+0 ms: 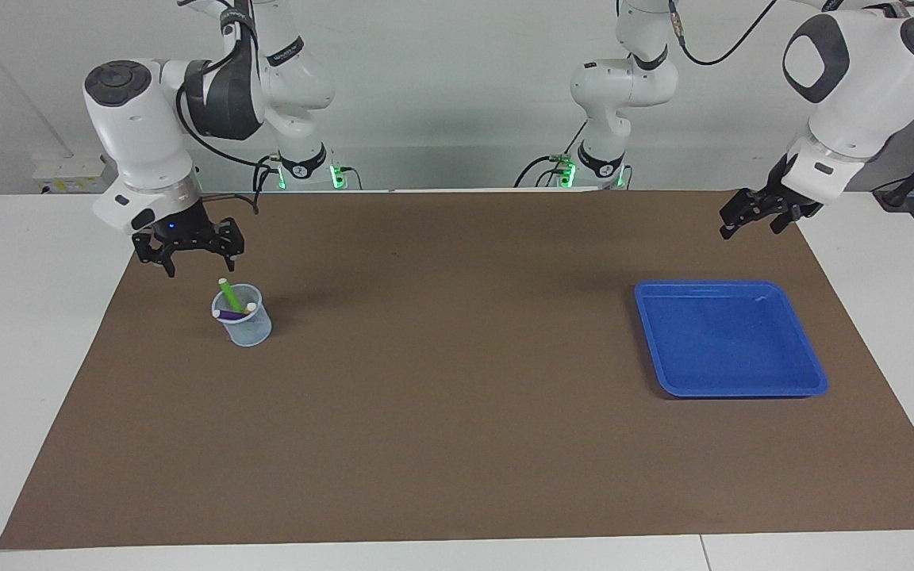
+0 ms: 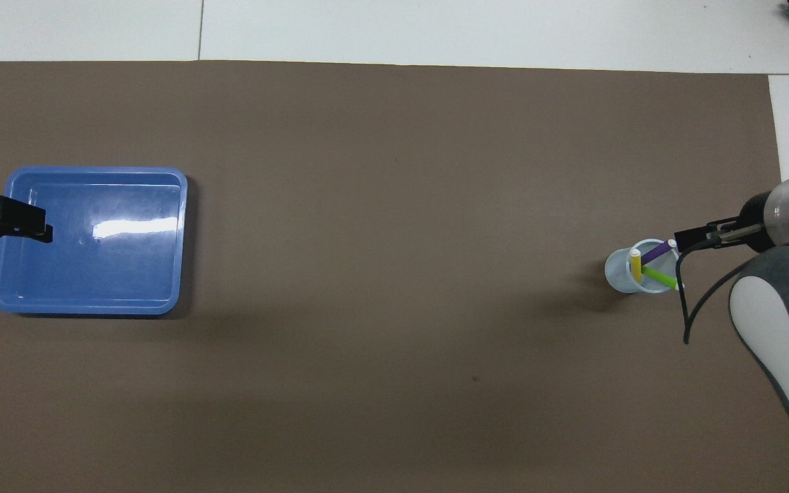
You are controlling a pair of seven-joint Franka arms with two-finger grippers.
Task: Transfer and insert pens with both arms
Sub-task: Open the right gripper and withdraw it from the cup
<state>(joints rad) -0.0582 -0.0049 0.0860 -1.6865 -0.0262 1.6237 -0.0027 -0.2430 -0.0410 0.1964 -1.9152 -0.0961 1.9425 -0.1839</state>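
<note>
Expect no clutter in the room: just a pale wall (image 1: 441, 95) and a white table (image 1: 28, 357), most of it covered by a flat, matte brown mat (image 1: 457, 444). Count on that mat for some grip, probably enough to stop a dropped pen rolling away.

Take the cup (image 1: 251, 329) as the reference point: small, pale and translucent, standing upright on the mat at the right arm's end of the table.

Find the right gripper (image 1: 197, 264) raised just above and beside the cup, jaws spread, holding nothing. Find the left gripper (image 1: 731, 228) well apart from the cup, in the air near the blue tray (image 1: 731, 388), also spread and empty, waiting. Note the tray itself well apart from the cup, toward the left arm's end, with nothing in it.

Look inside the cup for all three pens, leaning crossed against its rim: green pen (image 1: 228, 295), purple pen (image 1: 228, 315), yellow pen (image 2: 635, 263). Judge the task close to finished.

Treat the pens as light, stiff and smooth, likely to pivot or slip in a loose pinch. Grip across the barrel near mid-length, not on the pale cap. Mind the cup too: probably light enough to tip if a leaning pen gets nudged.
</note>
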